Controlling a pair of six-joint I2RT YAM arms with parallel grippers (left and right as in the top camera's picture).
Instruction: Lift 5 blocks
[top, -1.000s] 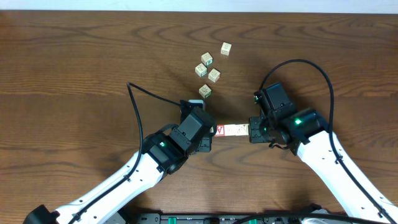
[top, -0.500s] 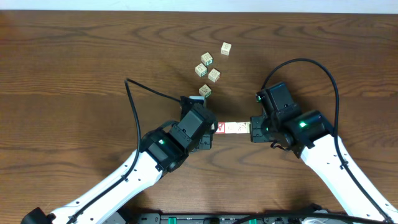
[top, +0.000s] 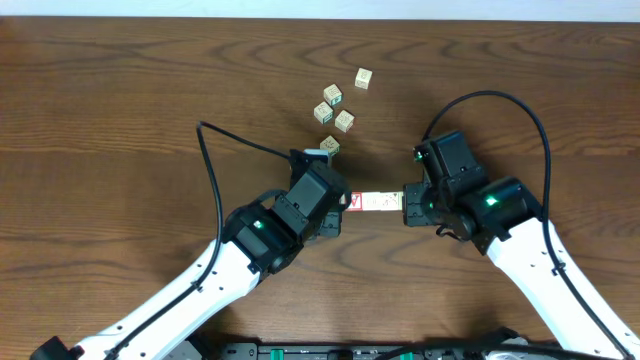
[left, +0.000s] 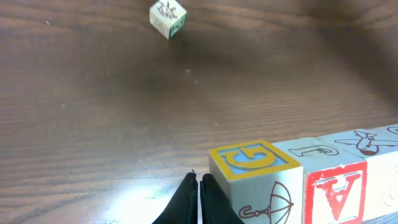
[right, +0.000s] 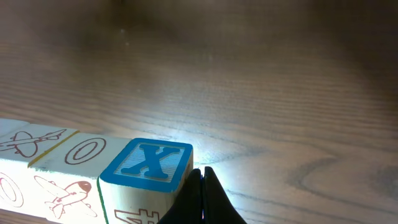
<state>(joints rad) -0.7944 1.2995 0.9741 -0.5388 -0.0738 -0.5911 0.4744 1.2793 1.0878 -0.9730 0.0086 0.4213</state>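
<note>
Blocks (top: 375, 203) end-to-end between left end effector (left: 198, 179) and right end effector (right: 200, 173), both closed, arms angled inward

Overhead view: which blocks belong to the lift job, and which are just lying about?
Job:
- row of blocks, lined up end to end
- in it: G block, red A block, X block

Lying about:
- five loose cubes, scattered on the table beyond the row
</note>
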